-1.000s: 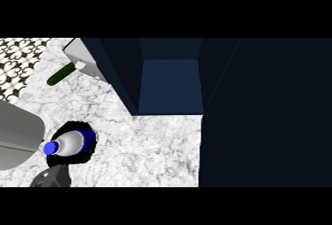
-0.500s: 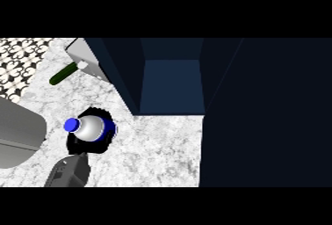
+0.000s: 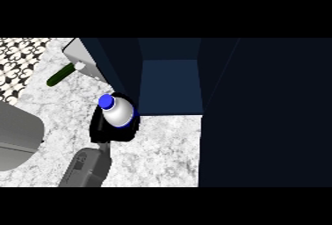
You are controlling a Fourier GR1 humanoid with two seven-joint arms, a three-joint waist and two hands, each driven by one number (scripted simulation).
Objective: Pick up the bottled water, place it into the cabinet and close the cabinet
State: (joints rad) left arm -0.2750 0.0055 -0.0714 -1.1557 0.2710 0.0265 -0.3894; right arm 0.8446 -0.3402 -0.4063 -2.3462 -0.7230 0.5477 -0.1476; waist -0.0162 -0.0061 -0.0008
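The bottled water (image 3: 118, 112), white with a blue cap (image 3: 106, 102), stands upright in my left hand (image 3: 110, 132), whose black fingers are curled round its lower part. The grey forearm (image 3: 88, 167) comes in from the lower edge. Bottle and hand sit just at the left front corner of the open cabinet (image 3: 170, 85), whose dark blue inside shows beyond them. A wide dark door panel (image 3: 266, 114) fills the right side of the view. My right hand does not show.
A green, cucumber-like thing (image 3: 61, 75) lies on the marble counter (image 3: 162, 149) by the pale edge of the cabinet's left panel (image 3: 82, 56). A large grey rounded shape (image 3: 16, 136) fills the left edge. A patterned surface (image 3: 23, 61) lies at the upper left.
My left hand has carried the bottle up and to the right across the counter, from the left middle to the cabinet's front corner. The view has hardly shifted.
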